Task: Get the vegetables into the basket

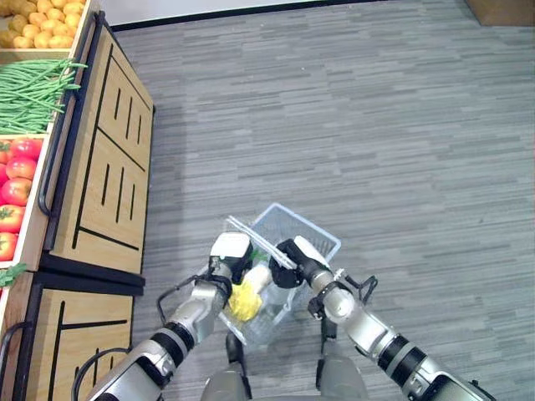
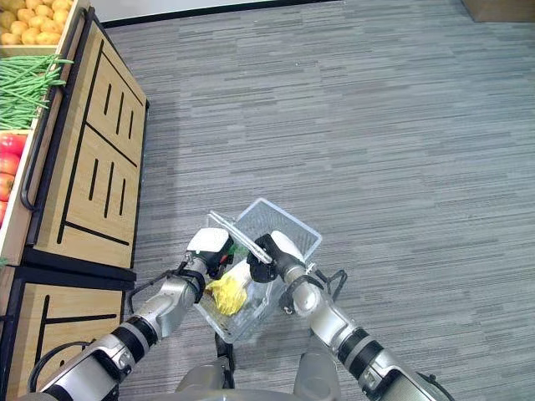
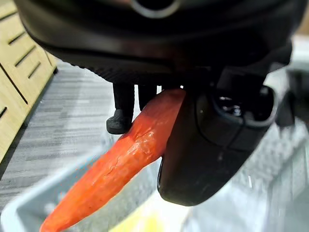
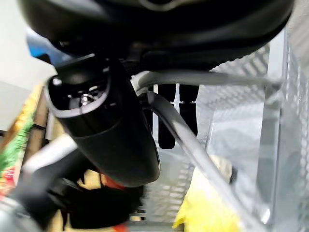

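The basket [image 1: 292, 230] is the landmark here: a pale plastic one held above the grey floor [image 1: 376, 125], well apart from the wooden produce stand [image 1: 100, 167] with its green beans [image 1: 33, 92] and tomatoes [image 1: 17, 192]. The right hand [image 1: 292, 261] has its fingers curled round the basket's handle [image 4: 193, 145] and carries it. The left hand [image 1: 230, 255] hangs over the basket's near end, thumb and fingers pinching the thick end of an orange carrot [image 3: 120, 164] whose tip points down toward the basket's inside. A yellow vegetable [image 1: 245, 302] already lies in the basket. The likely next step is letting the carrot go. The risk, as I judge it, is that the carrot sits close to the rim: if it is released while the hanging basket tilts or swings, the long tip could catch the plastic edge and tip out onto the floor.
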`<state>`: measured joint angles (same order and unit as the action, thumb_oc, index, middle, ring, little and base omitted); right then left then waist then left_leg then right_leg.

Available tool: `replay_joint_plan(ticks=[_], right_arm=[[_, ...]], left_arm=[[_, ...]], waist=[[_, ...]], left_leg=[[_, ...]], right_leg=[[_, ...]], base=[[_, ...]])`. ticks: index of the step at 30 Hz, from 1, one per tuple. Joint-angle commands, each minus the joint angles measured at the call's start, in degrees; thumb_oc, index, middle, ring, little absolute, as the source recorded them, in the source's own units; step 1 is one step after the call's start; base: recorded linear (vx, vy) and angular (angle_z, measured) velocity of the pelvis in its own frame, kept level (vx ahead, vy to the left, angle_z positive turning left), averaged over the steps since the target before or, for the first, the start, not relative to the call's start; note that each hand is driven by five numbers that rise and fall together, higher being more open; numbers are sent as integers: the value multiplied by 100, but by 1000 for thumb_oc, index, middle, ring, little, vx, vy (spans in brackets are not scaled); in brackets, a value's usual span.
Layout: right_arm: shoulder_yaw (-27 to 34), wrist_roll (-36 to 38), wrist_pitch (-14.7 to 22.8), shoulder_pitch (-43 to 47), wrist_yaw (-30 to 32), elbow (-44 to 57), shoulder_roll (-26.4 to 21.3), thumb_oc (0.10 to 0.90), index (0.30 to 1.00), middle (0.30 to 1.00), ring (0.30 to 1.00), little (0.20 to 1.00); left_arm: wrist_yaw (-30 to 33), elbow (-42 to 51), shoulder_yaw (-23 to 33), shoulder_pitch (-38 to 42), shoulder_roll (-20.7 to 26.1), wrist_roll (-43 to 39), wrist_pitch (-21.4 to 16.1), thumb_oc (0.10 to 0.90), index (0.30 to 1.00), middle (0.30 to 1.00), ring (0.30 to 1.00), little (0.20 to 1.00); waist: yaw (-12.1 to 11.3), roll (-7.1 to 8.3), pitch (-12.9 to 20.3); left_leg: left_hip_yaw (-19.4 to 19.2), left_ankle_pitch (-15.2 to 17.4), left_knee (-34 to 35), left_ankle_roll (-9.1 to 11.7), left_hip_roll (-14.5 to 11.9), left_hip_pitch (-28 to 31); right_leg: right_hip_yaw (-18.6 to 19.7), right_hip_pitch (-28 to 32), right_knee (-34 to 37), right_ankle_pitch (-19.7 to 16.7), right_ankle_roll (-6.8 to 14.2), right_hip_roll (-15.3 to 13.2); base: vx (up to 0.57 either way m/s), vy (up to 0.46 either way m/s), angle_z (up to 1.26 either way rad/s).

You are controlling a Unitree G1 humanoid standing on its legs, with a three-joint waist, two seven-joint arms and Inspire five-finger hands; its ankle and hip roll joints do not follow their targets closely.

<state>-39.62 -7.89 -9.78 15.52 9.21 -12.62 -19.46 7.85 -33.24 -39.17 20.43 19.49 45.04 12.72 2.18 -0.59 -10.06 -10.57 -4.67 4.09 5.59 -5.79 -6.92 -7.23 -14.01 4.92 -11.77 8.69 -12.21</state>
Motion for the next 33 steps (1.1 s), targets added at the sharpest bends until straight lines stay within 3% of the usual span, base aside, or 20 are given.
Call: replay_joint_plan(ticks=[1,6,16,20,21,22,33], right_arm=[[55,290,1185,1204,269,1217,634,400,300,300,300,300],[30,477,1207,1335,248,1580,595,400,300,300,300,300],[-298,1799,1110,1209,-188,1697,785,400,300,300,300,300],[-367,1788,1076,1245,-213,1717,749,400,300,300,300,300],[-366,1788,1076,1247,-213,1717,748,400,300,300,300,300],[-385,1783,1078,1256,-224,1727,739,400,300,300,300,300],[-509,2082,1086,1237,-286,1686,795,400,300,300,300,300]], left_arm=[[259,-42,-163,548,113,286,-89,400,300,300,300,300],[275,-256,-161,493,38,266,-81,400,300,300,300,300],[225,-735,-70,604,-105,99,20,400,300,300,300,300],[166,-917,-73,662,-157,126,46,400,300,300,300,300],[168,-921,-73,666,-159,124,45,439,355,355,355,355],[179,-957,-62,680,-165,121,49,900,1000,1000,1000,1000],[147,-1000,-243,820,-276,123,7,900,1000,1000,1000,1000]], waist=[[15,77,35],[23,110,46],[50,190,29],[59,214,21],[58,213,19],[59,222,17],[87,224,-4]], left_leg=[[-39,58,-77,-226,140,-241],[-73,60,-60,-231,136,-222],[-106,43,-68,-218,101,-209],[-123,35,-39,-207,96,-190],[-123,34,-38,-207,97,-190],[-131,34,-29,-208,101,-186],[-159,37,-27,-218,117,-175]], right_leg=[[13,26,-296,304,144,76],[33,25,-295,303,146,84],[43,26,-294,280,137,97],[43,26,-282,266,140,97],[43,25,-282,266,141,97],[51,23,-269,253,143,97],[74,-10,-292,234,154,69]], base=[[-7,-7,-7],[-4,-2,-4],[0,0,0],[0,0,0],[0,0,0],[0,0,0],[0,0,0]])
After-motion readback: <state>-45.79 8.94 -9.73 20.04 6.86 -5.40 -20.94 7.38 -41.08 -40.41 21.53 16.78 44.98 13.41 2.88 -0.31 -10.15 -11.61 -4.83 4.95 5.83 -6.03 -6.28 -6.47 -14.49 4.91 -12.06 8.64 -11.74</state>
